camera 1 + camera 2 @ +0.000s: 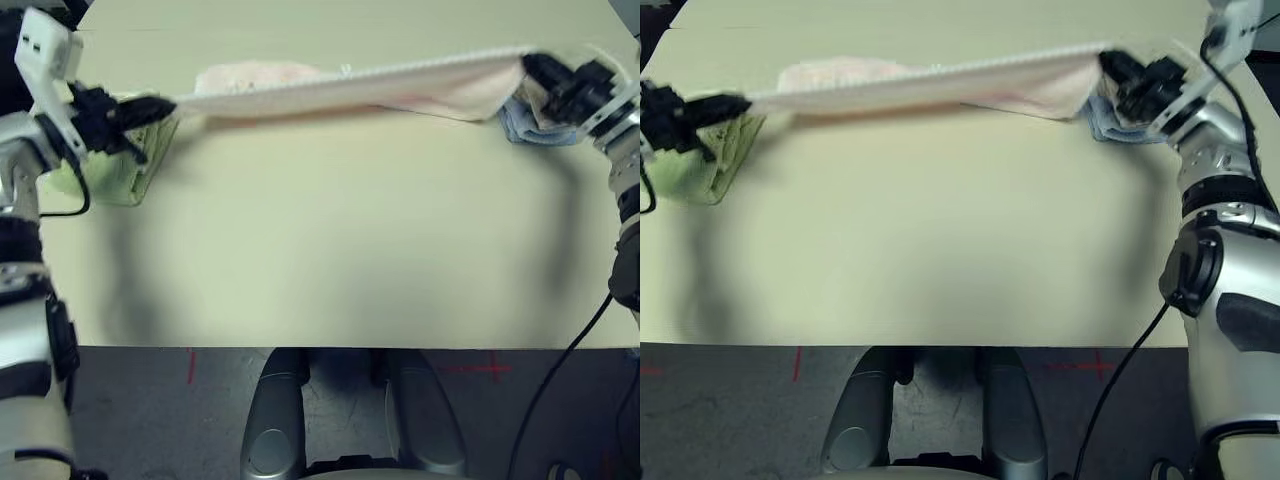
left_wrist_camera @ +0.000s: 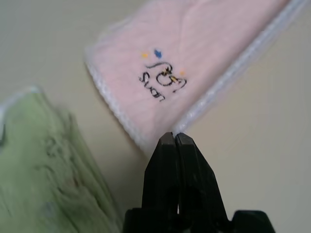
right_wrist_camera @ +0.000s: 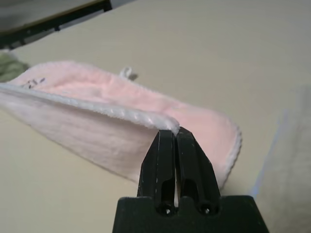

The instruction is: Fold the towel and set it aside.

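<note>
Pink towel [image 1: 400, 85] — stretched taut (whitish edge)

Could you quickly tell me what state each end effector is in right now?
Left end effector: shut on the pink towel's corner.
Right end effector: shut on its opposite corner.

Four towels on bench [image 1: 330, 260]: one pink towel [image 1: 400, 85]; one green towel [image 1: 115, 175] beside its left end; one blue towel [image 1: 525, 125] and one beige towel beside its right end.

Silver forearms, black claws, black cables, white wrist housing
</note>
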`<state>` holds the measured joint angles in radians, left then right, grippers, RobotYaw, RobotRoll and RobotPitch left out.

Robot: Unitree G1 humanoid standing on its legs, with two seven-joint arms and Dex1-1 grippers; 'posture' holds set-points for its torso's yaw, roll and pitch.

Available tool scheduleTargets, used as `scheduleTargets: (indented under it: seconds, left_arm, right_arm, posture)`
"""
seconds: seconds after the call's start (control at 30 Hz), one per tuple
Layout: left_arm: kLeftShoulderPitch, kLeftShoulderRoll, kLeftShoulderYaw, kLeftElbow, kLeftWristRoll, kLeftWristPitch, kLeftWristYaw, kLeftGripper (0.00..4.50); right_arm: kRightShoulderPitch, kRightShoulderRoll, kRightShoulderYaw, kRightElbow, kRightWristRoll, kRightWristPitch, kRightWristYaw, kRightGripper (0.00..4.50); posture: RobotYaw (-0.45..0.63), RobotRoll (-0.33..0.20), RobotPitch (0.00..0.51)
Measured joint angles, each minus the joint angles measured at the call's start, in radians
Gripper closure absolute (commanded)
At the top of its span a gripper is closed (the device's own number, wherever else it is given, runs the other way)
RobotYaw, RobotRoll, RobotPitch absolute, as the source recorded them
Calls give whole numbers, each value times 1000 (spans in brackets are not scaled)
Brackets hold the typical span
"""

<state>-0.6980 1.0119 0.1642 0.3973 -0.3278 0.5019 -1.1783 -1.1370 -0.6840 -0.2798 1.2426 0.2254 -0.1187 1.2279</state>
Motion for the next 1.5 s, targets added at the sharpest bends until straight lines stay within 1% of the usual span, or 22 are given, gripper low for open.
scheduleTargets:
  seconds: [0.07, 0.2, 0.37, 0.43, 0.53, 0.63, 0.8, 0.9, 0.97, 1.13, 1.27, 1.43, 1.5]
  left_arm:
    - [77, 14, 13, -69, -20, 34, -10, 4428]
    - [172, 27, 21, -175, -37, 61, -20, 4428]
    - [236, 36, 21, -224, -37, 50, -31, 4428]
    - [244, 48, 19, -225, -32, 30, -45, 4428]
    - [249, 68, 14, -226, -29, 13, -72, 4428]
    - [269, 80, 11, -228, -24, -9, -92, 4428]
    - [304, 102, 10, -240, -24, -29, -130, 4428]
    - [331, 146, 11, -270, -36, -22, -177, 4428]
    - [336, 175, 12, -279, -48, -17, -199, 4428]
    - [343, 189, 12, -281, -54, -16, -218, 4428]
    - [333, 210, 8, -266, -54, -19, -242, 4428]
    - [264, 207, -37, -216, -35, -51, -247, 4428]
    - [200, 184, -60, -170, -9, -83, -229, 4428]
  right_arm:
    - [28, -12, 39, -16, -31, -25, 61, 4500]
    - [54, -19, 103, -31, -77, -83, 152, 4500]
    - [96, -47, 169, -60, -119, -156, 288, 4500]
    - [105, -54, 189, -72, -127, -175, 330, 4500]
    - [145, -82, 231, -105, -124, -187, 369, 4500]
    - [168, -113, 264, -120, -120, -195, 375, 4500]
    - [170, -166, 267, -109, -130, -239, 374, 4500]
    - [169, -175, 267, -93, -146, -268, 362, 4500]
    - [169, -175, 268, -88, -152, -285, 360, 4500]
    - [170, -174, 268, -77, -155, -297, 374, 4500]
    - [189, -172, 272, -83, -123, -291, 380, 4500]
    - [191, -170, 267, -83, -104, -272, 380, 4500]
    - [184, -165, 256, -82, -91, -245, 378, 4500]
  posture:
    - [26, 0, 286]
    - [29, 0, 253]
    - [30, 0, 204]
    - [26, 0, 191]
    - [20, 0, 183]
    - [14, 0, 182]
    - [6, 0, 189]
    - [12, 0, 192]
    - [16, 0, 192]
    - [13, 0, 190]
    - [10, 0, 190]
    - [1, 0, 186]
    - [1, 0, 186]
